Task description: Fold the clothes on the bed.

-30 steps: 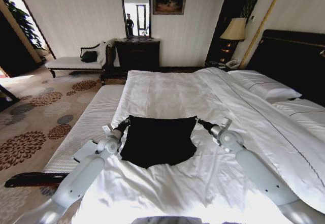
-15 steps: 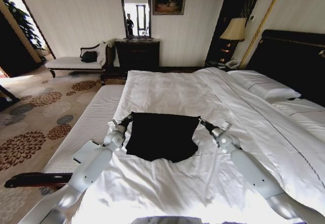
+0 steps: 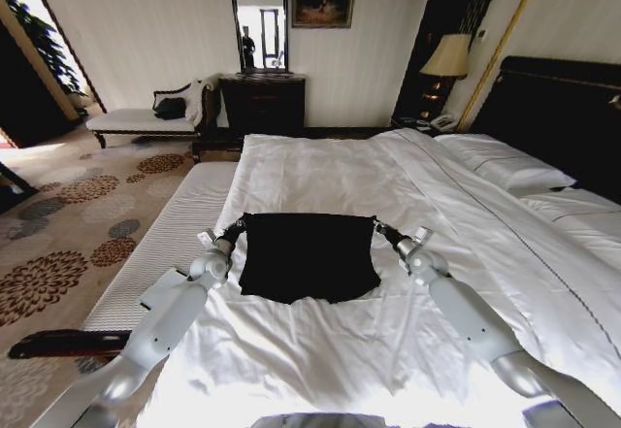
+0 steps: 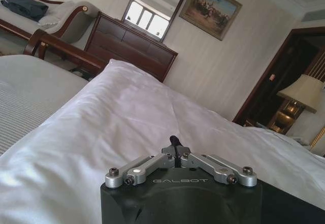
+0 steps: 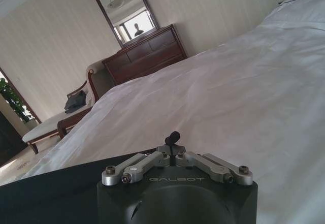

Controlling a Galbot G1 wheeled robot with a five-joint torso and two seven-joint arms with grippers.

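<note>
A: Nearest me, both arms reach forward over the bed [image 3: 320, 350]. The left tool [image 3: 236, 228] and right tool [image 3: 381, 230] are each clenched on a far corner of the black T-shirt [image 3: 309, 258].

B: Where is it?

A: Held up over the white duvet [image 3: 320, 171], mid-bed, near hem ragged, far edge taut between my tools.

B: Handling?

A: Soft, light, limp, I'd judge; it will sag and drag. Corners are the right hold.
</note>
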